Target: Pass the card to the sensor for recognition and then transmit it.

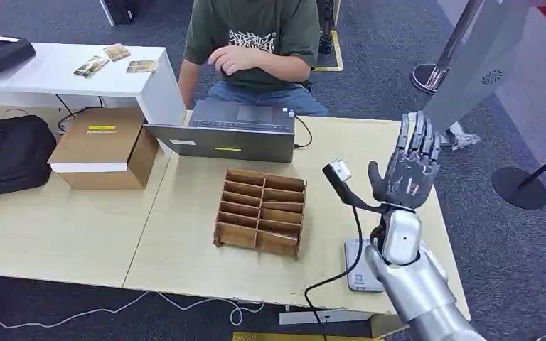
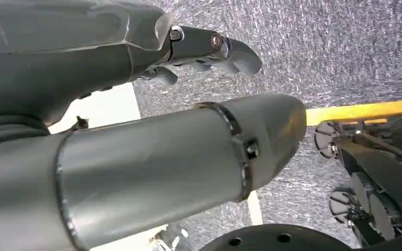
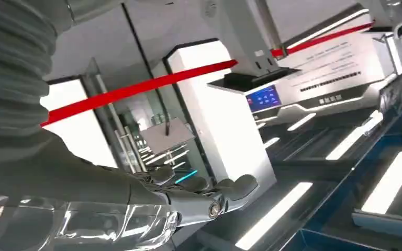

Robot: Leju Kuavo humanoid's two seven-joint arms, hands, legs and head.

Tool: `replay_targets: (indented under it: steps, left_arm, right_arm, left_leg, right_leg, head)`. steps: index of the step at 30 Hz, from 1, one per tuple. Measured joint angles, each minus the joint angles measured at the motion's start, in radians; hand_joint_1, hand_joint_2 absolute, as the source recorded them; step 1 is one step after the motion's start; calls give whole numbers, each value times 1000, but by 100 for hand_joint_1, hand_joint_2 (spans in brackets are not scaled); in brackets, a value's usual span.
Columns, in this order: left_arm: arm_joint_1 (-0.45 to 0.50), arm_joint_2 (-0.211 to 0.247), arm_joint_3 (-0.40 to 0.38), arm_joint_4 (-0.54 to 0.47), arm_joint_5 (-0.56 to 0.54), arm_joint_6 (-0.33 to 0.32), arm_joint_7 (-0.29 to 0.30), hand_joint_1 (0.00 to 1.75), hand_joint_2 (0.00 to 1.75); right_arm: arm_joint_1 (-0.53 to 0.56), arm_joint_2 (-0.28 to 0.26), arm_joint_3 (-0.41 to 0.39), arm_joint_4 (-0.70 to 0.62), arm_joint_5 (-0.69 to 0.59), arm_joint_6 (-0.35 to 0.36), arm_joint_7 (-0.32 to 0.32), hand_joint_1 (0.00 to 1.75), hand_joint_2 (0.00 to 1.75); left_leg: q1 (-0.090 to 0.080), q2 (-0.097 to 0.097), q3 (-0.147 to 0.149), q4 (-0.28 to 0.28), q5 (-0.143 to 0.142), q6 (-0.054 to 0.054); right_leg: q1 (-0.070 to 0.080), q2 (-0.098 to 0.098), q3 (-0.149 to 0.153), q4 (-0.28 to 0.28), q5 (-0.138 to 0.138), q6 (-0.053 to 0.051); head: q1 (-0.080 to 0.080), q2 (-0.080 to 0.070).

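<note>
The head view looks down from high onto the table (image 1: 78,234); the left wrist view faces carpet; the right wrist view faces upward into the room.

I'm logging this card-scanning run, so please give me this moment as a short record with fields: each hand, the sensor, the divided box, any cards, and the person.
right hand: raised, fingers up and apart, holding nothing
left hand: hanging over grey carpet, nothing in it
sensor: flat grey-white device on the table, beside the right forearm
box: brown divided box on the wooden table
cards: three on the white table
person: seated behind the laptop
</note>
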Motion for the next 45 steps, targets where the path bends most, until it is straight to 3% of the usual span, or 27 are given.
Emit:
replay_targets:
  steps: [5,13,18,25,36,40,45]
  left_arm:
    - [8,-1,0,0,13,0,-3,0,0]
    - [12,-5,0,0,29,0,-18,0,0]
    - [13,-5,0,0,37,-4,-19,0,0]
    - [15,-11,0,0,50,-9,-24,0,0]
    - [13,-13,0,0,50,-15,-24,0,0]
    - [14,-13,0,0,57,-15,-24,0,0]
    - [11,-13,0,0,58,-12,-24,0,0]
  right_arm:
    - [136,-119,65,-182,0,61,96,0,175]
    - [309,-243,68,-450,0,254,107,0,175]
    - [347,-273,87,-540,0,318,107,0,175]
    - [385,-257,200,-600,1,355,107,0,175]
    - [355,-220,353,-599,0,402,104,0,175]
    - [381,-169,357,-597,0,446,16,0,175]
    - [398,-115,332,-585,0,510,-48,0,175]
  left_leg:
    - [0,-1,-1,0,0,0]
    - [0,0,-1,0,-1,0]
    - [0,0,0,0,-1,0]
    - [0,1,0,-1,-1,0]
    - [0,1,0,-1,-1,0]
    - [0,0,0,-1,-1,0]
    - [0,1,0,-1,-1,0]
  right_leg:
    - [0,0,0,0,0,0]
    - [0,0,0,0,-1,0]
    - [0,0,0,0,-1,0]
    - [0,0,0,0,-1,0]
    - [0,0,0,1,-1,0]
    - [0,0,0,1,-1,0]
    - [0,0,0,1,-1,-1]
  head:
    - [0,0]
    - [0,0]
    - [0,0]
    - [0,0]
    - [0,0]
    - [0,0]
    - [0,0]
